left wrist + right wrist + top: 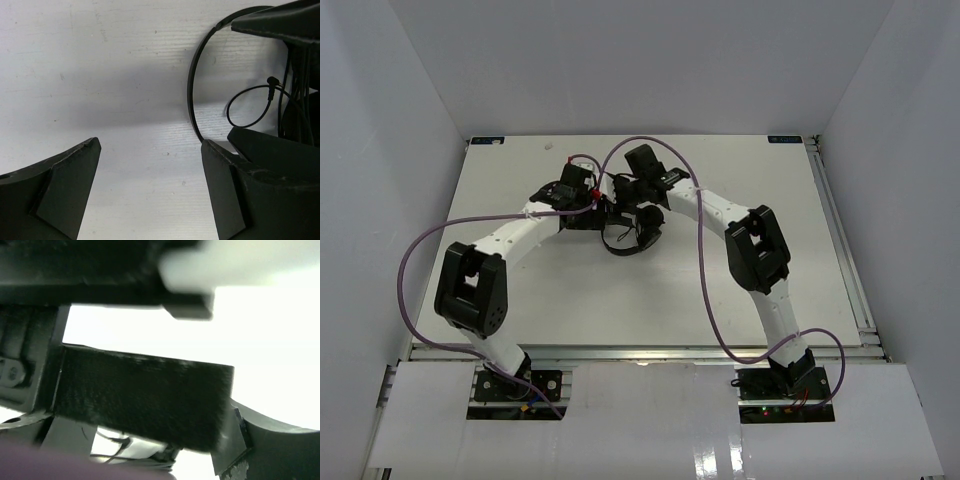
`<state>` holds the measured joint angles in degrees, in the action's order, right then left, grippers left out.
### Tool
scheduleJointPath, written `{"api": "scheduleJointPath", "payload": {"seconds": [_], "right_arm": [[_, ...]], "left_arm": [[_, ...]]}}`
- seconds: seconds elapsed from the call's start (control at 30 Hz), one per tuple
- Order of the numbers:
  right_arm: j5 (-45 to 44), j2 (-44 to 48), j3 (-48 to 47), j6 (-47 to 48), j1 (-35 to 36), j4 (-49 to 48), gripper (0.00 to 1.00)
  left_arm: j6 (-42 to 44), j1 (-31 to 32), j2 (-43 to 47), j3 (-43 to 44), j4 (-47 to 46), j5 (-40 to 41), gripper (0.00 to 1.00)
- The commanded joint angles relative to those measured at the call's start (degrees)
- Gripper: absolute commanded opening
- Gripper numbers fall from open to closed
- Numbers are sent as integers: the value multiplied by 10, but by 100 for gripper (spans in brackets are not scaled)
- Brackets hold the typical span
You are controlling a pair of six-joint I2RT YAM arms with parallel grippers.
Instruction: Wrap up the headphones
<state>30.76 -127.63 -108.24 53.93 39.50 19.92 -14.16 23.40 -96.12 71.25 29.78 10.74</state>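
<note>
White counter (620, 300): both arms meet upper centre of the top view, headphones (623, 247) lying just below them. Left end effector (150, 145) spread wide, empty, beside the thin headband (189, 95); right end effector (638, 198) blurred in its own view, grip cannot be told. Judgement: pinch the loose cord (240, 122) near its plug (271, 80), at right of left wrist view, and wind taut while the headband is steadied.

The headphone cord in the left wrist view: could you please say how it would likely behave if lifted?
The cord would probably flop, since it lies in a loose curl rather than a straight line. Being so thin, it looks light and may be hard to pinch securely. Its plug end would likely dangle free.
</note>
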Motion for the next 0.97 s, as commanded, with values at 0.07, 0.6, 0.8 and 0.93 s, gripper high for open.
{"api": "scheduleJointPath", "payload": {"seconds": [0.07,0.6,0.8,0.93], "right_arm": [[64,91,13,-206,-68,66,88],[-299,621,460,-493,-233,-121,90],[-388,750,563,-520,-235,-120,90],[-385,784,602,-501,-242,-129,90]], "left_arm": [[14,15,163,-27,-53,-89,98],[-46,2,520,-344,-246,-258,98],[-94,2,563,-396,-245,-255,98],[-98,2,565,-389,-241,-248,98]]}}
